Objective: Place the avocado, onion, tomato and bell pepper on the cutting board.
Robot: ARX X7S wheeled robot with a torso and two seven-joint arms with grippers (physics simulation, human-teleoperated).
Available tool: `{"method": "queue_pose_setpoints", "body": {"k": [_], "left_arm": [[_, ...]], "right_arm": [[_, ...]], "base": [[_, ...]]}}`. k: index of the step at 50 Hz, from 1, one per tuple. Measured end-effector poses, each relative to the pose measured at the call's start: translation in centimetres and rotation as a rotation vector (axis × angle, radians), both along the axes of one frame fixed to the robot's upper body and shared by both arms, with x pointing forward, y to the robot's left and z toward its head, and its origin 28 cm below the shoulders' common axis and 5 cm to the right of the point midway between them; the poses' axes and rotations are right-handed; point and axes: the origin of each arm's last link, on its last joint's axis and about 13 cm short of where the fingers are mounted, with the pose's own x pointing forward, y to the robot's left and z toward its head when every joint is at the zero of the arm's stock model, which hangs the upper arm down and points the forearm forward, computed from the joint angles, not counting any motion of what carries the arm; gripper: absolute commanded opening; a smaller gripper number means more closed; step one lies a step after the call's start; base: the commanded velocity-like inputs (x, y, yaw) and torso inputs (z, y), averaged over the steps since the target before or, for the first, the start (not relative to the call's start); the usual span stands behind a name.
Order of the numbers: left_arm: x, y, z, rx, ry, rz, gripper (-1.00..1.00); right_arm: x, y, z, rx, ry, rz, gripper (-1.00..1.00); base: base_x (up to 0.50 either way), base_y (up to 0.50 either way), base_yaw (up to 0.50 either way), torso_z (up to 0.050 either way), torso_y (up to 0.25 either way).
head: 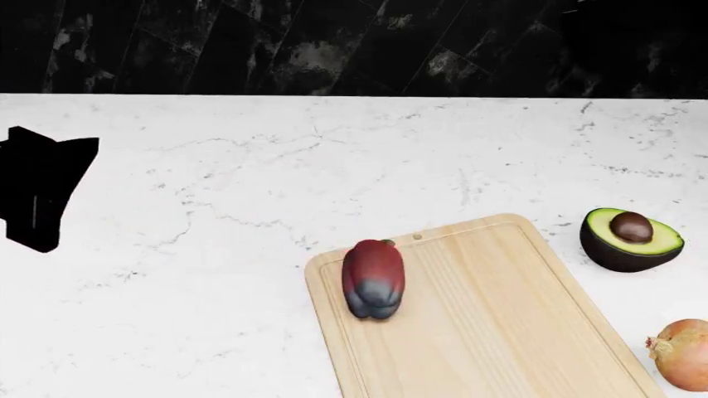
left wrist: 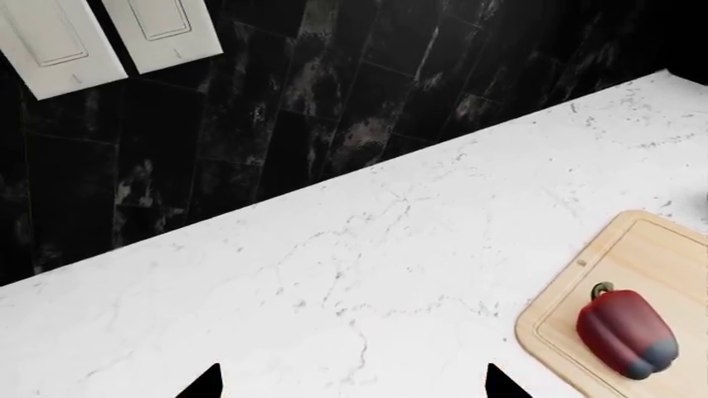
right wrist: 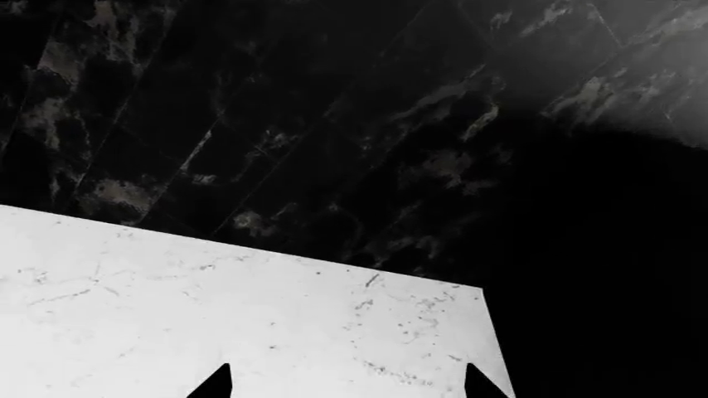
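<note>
The bell pepper (head: 373, 279), dark red with a greyish-blue end, lies on the left part of the pale cutting board (head: 498, 323). To the board's right, the halved avocado (head: 631, 239) and the onion (head: 686, 354) rest on the white counter. The tomato is out of view. My left arm (head: 45, 186) shows as a dark shape far left of the board. In the left wrist view my left gripper (left wrist: 354, 385) is open over bare counter, with the pepper (left wrist: 626, 333) and board (left wrist: 652, 257) off to one side. My right gripper (right wrist: 348, 385) is open and holds nothing.
A black marble backsplash (head: 332, 41) runs behind the white counter (head: 221, 207). Two white wall switches (left wrist: 66, 41) sit on the backsplash near the left arm. In the right wrist view the counter ends at a corner edge (right wrist: 487, 332) with darkness beyond.
</note>
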Motion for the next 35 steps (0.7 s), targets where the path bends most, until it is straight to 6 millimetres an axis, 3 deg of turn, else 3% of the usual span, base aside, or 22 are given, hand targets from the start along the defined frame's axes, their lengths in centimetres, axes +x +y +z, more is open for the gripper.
{"method": "queue_pose_setpoints", "body": {"k": [16, 35], "left_arm": [[-1.1, 0.1, 0.9, 0.008, -0.025, 0.002, 1.00], [-3.2, 0.5, 2.6, 0.015, -0.079, 0.022, 1.00]], "right_arm": [[2.2, -0.1, 1.0, -0.047, 0.205, 0.035, 1.00], [5.6, -0.7, -0.7, -0.074, 0.324, -0.008, 1.00]], "base": [[0.00, 0.00, 0.00, 0.000, 0.000], [0.00, 0.00, 0.00, 0.000, 0.000]]}}
